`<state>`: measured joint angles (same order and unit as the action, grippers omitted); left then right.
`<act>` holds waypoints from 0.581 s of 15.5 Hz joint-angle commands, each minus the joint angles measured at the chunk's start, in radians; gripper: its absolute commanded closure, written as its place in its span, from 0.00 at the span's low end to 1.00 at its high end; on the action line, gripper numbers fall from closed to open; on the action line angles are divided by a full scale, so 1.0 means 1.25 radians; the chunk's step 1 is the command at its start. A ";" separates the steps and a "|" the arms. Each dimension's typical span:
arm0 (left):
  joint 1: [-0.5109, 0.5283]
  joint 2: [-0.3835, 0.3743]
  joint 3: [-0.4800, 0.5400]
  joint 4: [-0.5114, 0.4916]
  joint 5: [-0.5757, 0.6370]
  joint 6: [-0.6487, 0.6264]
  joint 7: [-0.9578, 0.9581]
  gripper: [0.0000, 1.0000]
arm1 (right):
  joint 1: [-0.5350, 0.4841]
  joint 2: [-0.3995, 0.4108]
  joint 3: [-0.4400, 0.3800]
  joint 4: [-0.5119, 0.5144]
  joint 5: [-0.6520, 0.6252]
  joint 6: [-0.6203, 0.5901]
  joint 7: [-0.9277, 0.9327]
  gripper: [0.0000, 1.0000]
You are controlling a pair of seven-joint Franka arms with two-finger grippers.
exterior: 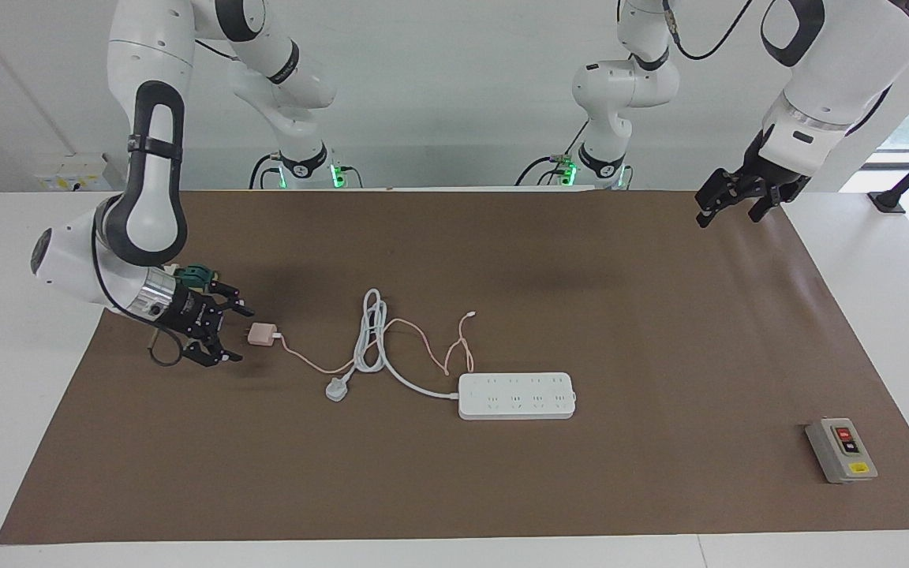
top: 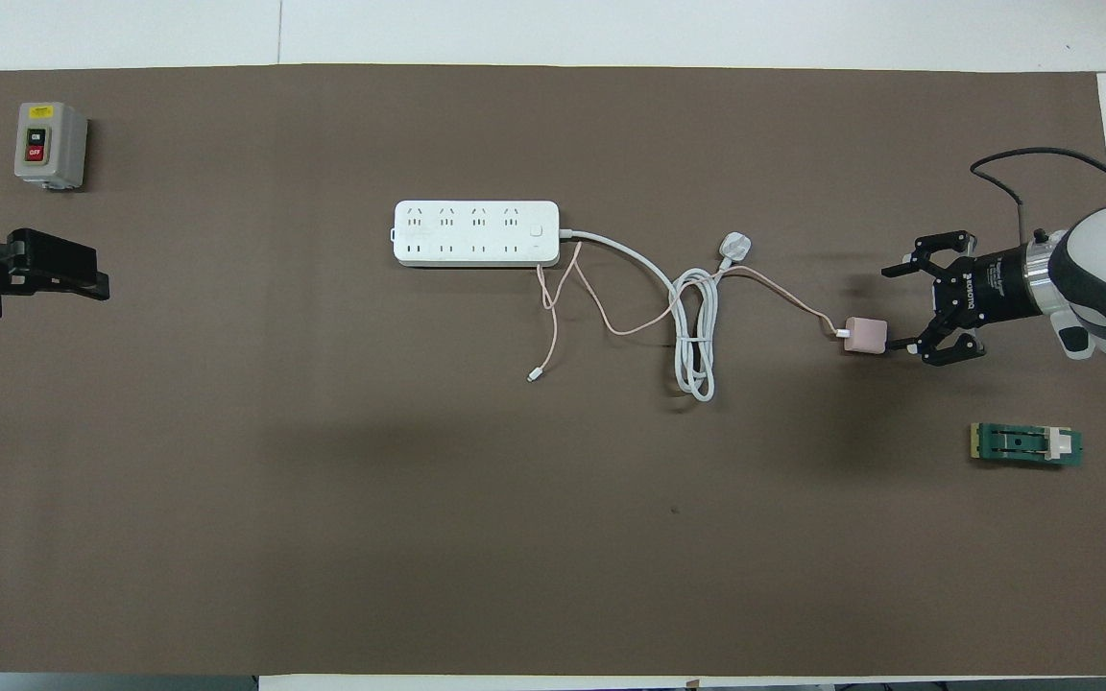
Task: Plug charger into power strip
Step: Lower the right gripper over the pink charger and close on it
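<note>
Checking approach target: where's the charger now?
The charger lies on the mat toward the right arm's end, just off the open right tool, apart from the power strip.
</note>
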<state>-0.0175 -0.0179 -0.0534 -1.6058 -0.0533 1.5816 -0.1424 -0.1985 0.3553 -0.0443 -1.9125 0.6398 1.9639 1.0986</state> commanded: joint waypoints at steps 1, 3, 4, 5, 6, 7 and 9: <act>0.008 -0.016 -0.003 -0.017 -0.010 0.006 0.004 0.00 | 0.000 -0.030 0.002 -0.059 0.016 0.016 -0.015 0.00; 0.008 -0.016 -0.003 -0.017 -0.010 0.006 0.004 0.00 | 0.000 -0.034 0.002 -0.073 0.016 0.018 -0.035 0.00; 0.008 -0.016 -0.003 -0.017 -0.010 0.006 0.004 0.00 | 0.000 -0.034 0.002 -0.081 0.016 0.023 -0.037 0.00; 0.008 -0.016 -0.003 -0.017 -0.010 0.006 0.004 0.00 | 0.000 -0.035 0.002 -0.085 0.016 0.035 -0.037 0.00; 0.008 -0.016 -0.003 -0.017 -0.010 0.006 0.004 0.00 | 0.000 -0.035 0.002 -0.090 0.016 0.045 -0.037 0.00; 0.008 -0.016 -0.003 -0.017 -0.010 0.006 0.004 0.00 | 0.000 -0.035 0.002 -0.096 0.016 0.060 -0.037 0.00; 0.008 -0.016 -0.003 -0.017 -0.010 0.006 0.004 0.00 | 0.000 -0.035 0.002 -0.102 0.016 0.079 -0.037 0.00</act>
<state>-0.0175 -0.0179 -0.0534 -1.6058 -0.0533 1.5816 -0.1424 -0.1983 0.3422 -0.0439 -1.9955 0.6398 2.0231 1.0831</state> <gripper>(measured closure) 0.000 0.000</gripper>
